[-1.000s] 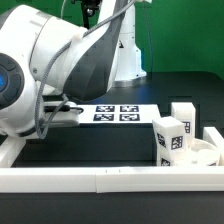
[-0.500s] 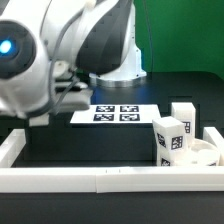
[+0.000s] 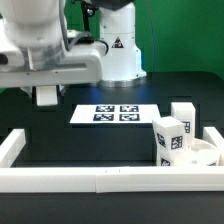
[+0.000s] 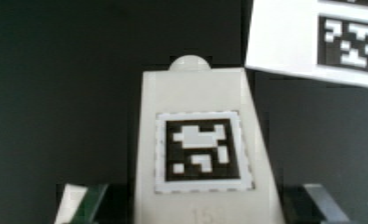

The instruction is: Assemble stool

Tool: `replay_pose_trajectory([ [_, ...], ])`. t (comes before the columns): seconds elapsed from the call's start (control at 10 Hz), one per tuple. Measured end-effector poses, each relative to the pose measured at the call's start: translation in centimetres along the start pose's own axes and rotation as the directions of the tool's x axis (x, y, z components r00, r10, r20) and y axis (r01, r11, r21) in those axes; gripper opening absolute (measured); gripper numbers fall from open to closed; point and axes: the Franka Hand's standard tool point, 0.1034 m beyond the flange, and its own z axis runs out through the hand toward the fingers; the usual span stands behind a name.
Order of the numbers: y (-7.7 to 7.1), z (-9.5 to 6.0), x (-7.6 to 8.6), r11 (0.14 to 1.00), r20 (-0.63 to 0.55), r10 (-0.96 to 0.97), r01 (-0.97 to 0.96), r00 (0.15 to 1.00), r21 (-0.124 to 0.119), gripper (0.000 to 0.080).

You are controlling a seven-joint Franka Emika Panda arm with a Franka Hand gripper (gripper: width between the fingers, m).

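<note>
- The stool lies in pieces. One chunky white leg [image 4: 199, 150] sits between the claw's [image 4: 199, 205] dark fingers [image 4: 83, 203] in the wrist view, tag facing the camera and rounded tip pointing away from the claw.
- The claw is pinched on that leg, fingers close against both of its sides; the leg looks lifted clear of the black table [image 4: 74, 80], though the wrist view alone cannot prove it.
- Step in hand, as I judge it: carrying a leg toward the seat for fitting. No leg looks attached yet, so the task is early.
- Far from the claw, at the exterior view's right, the seat disc [image 3: 200, 155] rests in the corner of the border rail [image 3: 100, 180], with two more legs [image 3: 172, 140] standing upright just beside or on it; which, I cannot tell.
- The marker board [image 3: 120, 114] lies on the table between the claw's side and those parts; beyond the held leg's tip the wrist view catches its corner [image 4: 332, 40].
- The next move calls for swinging across to the seat, turning the leg so its tip meets a socket, and clearing the standing legs.
- The exterior view gives the layout and the arm [image 3: 50, 60] high over the table, and shows the leg in the grasp; only the wrist view shows the leg's tag.
</note>
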Motion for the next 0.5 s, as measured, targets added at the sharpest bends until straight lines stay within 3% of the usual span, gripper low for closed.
replay_pose_trajectory([
  [0.1,-0.5,-0.8,0.2,1.0,-0.051,0.024,-0.024,0.998,0.002,0.0334],
  [0.4,-7.0,-8.5,1.0,0.999,-0.22,0.048,-0.05,0.974,-0.004,0.0334],
  [0.5,-7.6,-11.0,1.3,0.999,-0.279,0.019,-0.026,0.96,-0.019,0.0334],
])
